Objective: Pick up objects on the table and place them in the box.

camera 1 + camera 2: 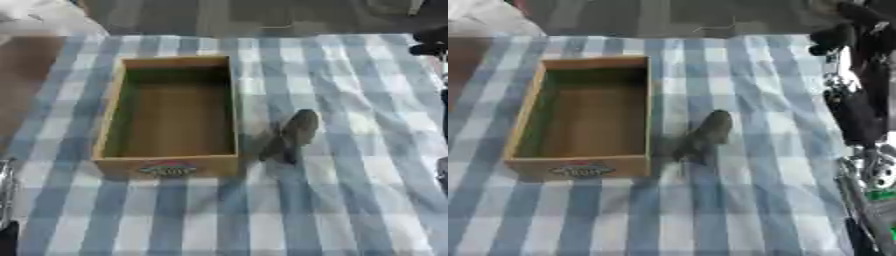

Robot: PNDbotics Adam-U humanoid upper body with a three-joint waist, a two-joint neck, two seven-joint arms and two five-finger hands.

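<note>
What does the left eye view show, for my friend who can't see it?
An empty wooden box sits on a blue-and-white checked tablecloth. Just to its right lies a small dark grey object, outside the box.

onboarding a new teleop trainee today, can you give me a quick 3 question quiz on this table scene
1. True or false: the wooden box already holds an object.
2. On which side of the box does the dark grey object lie, by the robot's own sides? A) left B) right C) inside it
3. Fill in: the table is covered by a blue and white ______ cloth.

Key:
1. False; only the bare inside of the box shows.
2. B; it lies on the cloth just to the right of the box, near its front corner.
3. Checked.
</note>
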